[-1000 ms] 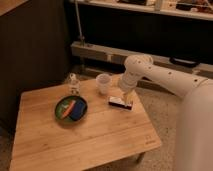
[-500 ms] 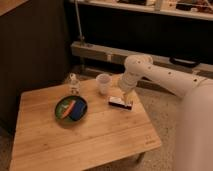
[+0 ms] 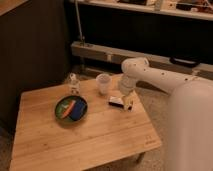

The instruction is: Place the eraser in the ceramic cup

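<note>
Sitting just beside the eraser, the pincer is spread wide, holding nothing; line it up before squeezing.

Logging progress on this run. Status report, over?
Gripper open, low beside the eraser. Eraser flat on the table, not yet in the ceramic cup. Nothing between eraser and cup.

The end effector is hanging low over the far right part of the desk, fingers wide apart, just beside the eraser. The ceramic cup is standing nearby, farther back. A green plate is sitting to the left.
</note>
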Motion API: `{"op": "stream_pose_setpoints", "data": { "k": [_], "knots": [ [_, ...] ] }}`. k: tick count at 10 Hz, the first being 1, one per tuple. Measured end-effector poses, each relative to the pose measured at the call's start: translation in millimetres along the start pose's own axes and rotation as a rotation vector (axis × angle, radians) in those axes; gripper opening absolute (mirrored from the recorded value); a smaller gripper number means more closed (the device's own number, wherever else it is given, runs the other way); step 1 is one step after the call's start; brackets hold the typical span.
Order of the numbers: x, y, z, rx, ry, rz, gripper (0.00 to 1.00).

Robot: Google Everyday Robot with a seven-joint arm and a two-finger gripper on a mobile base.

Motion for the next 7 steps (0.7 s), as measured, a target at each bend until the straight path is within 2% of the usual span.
{"op": "stream_pose_setpoints", "data": {
  "k": [4, 7],
  "knots": [
    [6, 0, 15, -0.033, -0.021, 0.039, 0.8],
    [14, 6, 25, -0.041, -0.046, 0.063, 0.8]
  ]
}}
